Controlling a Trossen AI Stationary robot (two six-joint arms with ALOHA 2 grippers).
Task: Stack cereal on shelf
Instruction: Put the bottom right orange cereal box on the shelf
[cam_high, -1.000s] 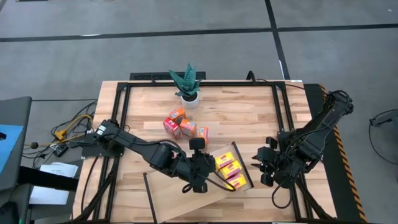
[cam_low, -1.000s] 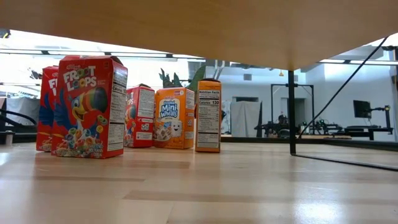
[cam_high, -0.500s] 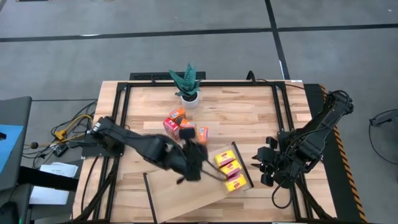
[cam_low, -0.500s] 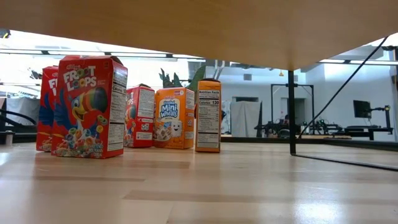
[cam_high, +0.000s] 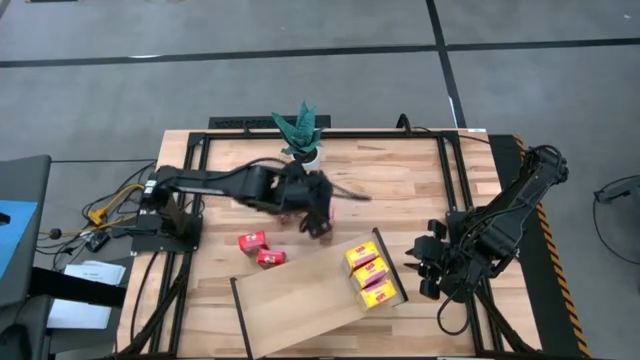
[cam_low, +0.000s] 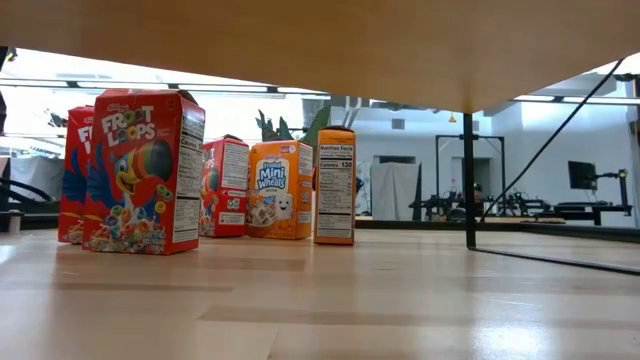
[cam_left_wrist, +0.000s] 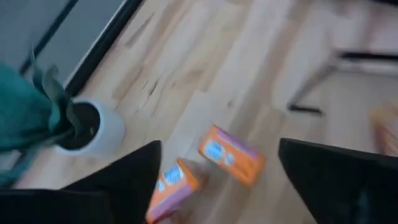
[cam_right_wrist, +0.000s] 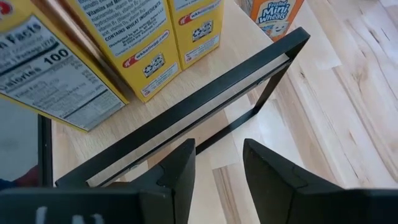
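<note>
We are seeing the left gripper (cam_high: 318, 212) swinging from the shelf (cam_high: 300, 305) at lower centre up to the loose cereal boxes (cam_high: 258, 249) near the potted plant (cam_high: 301, 135), its jaws apart and empty. Three yellow boxes (cam_high: 368, 273) are standing on the flat light-wood board beside its thin black rail; two red cardboard boxes are now standing on the slatted desk (cam_high: 400, 175). We judge another pick is starting. The right gripper (cam_high: 428, 268) is waiting at right, jaws slightly apart.
</note>
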